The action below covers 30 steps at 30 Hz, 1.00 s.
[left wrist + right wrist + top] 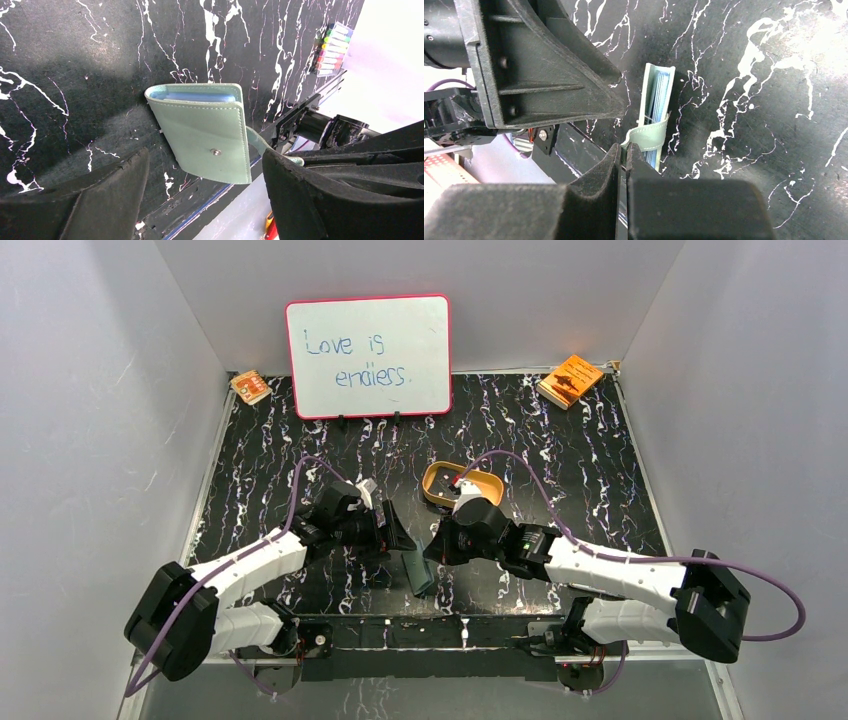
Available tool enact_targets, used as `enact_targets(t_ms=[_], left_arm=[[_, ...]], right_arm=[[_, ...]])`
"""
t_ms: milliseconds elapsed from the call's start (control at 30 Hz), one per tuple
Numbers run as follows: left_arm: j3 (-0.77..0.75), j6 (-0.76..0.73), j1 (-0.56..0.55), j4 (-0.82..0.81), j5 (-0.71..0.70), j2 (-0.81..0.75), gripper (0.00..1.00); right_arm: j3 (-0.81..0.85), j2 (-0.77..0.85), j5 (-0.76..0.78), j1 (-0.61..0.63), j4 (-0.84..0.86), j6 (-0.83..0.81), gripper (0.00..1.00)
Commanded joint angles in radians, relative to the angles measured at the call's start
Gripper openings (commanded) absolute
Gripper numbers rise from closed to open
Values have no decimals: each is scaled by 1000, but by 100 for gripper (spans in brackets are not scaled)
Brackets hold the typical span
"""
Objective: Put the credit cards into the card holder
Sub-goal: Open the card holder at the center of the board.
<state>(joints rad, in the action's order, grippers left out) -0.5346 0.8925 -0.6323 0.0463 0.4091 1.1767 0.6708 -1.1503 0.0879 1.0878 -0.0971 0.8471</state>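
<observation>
Two claws are tending the folded wallet (205, 132) standing on edge on the worktop (600, 470): the right claw (624, 150) is pinching its snap strap (646, 136), the left claw (205, 159) is hanging released just beside it, so opening it is likely the step, needing the covers spread next.

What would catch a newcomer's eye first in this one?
A whiteboard reading "Love is endless." stands at the far edge of the black marbled table. Near the front centre, the sage-green card holder has its strap pinched in the right end effector. The left end effector is open, with a finger on either side of it.
</observation>
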Motion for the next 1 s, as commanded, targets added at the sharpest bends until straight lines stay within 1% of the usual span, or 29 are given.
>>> enact_targets(t_ms=[0, 233, 467, 667, 867, 967], left_arm=[[10, -4, -3, -9, 22, -3, 79], [16, -4, -2, -11, 13, 11, 74], [27, -5, -2, -3, 5, 18, 61], [33, -13, -3, 7, -6, -1, 58], [36, -21, -2, 16, -13, 4, 56], [41, -22, -2, 20, -21, 5, 56]], right_arm=[[-11, 41, -36, 1, 101, -2, 0], [-18, 50, -42, 3, 133, -11, 0], [-25, 75, -10, 3, 115, -12, 0], [-48, 96, 25, 3, 99, 3, 0], [-68, 96, 67, 2, 22, 29, 0], [-65, 91, 115, 2, -47, 55, 0]])
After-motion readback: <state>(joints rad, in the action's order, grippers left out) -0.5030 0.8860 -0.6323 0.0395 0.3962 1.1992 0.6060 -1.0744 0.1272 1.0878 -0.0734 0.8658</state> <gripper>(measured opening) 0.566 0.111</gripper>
